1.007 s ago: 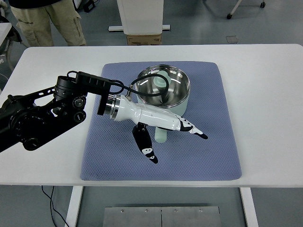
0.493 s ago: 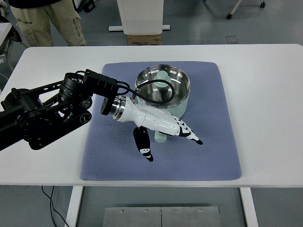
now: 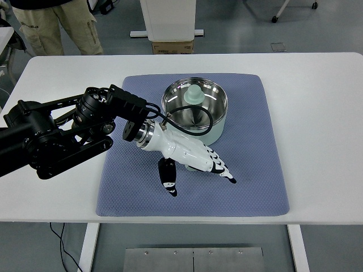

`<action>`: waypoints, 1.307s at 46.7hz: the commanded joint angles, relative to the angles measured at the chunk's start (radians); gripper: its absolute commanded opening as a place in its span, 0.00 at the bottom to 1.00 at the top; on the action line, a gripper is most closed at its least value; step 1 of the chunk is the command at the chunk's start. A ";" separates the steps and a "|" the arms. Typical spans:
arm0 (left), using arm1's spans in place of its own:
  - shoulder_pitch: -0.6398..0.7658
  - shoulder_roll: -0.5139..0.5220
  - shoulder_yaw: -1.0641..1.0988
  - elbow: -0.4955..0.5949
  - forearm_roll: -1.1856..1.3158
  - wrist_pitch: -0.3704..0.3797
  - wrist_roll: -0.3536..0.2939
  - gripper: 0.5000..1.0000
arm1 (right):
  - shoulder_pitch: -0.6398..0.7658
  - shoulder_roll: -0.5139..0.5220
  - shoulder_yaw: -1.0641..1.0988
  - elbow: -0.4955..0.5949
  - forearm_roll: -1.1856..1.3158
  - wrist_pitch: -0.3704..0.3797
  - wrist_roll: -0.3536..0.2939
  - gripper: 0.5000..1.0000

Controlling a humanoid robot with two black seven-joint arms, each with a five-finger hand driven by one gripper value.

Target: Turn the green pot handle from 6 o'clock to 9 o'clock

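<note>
The pale green pot (image 3: 214, 131) with a shiny steel inside stands on the blue mat (image 3: 249, 170), toward its far side. Its handle, on the near side of the pot, is hidden under my left hand (image 3: 199, 180). The white hand lies low over that spot with its black-tipped fingers (image 3: 220, 168) stretched out toward the right and the thumb (image 3: 168, 179) pointing at the near edge. The fingers look spread, and I see nothing clasped in them. A pale green shape (image 3: 194, 95) shows inside the pot by its far wall.
The mat lies on a white table (image 3: 317, 113). A black cable (image 3: 198, 126) from my left forearm (image 3: 57, 136) loops over the pot's near rim. A person's legs (image 3: 57, 25) stand beyond the far left corner; a cardboard box (image 3: 172, 47) sits behind the table.
My left hand has dropped lower and slid toward the near left, so it now covers the handle that showed below it before. The pot has stayed put.
</note>
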 commanded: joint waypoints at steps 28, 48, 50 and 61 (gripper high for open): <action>-0.044 0.005 0.041 0.000 0.072 0.000 -0.003 1.00 | 0.000 0.000 0.000 0.000 0.000 0.000 0.000 1.00; -0.089 0.031 0.104 -0.001 0.111 0.000 -0.014 1.00 | 0.000 0.000 0.000 0.000 0.000 0.000 0.000 1.00; -0.093 0.031 0.104 -0.001 0.123 0.000 -0.015 1.00 | 0.000 0.000 0.000 0.000 0.000 0.000 0.000 1.00; -0.112 0.052 0.104 -0.001 0.152 0.000 -0.031 1.00 | 0.000 0.000 0.000 0.000 0.000 0.000 0.000 1.00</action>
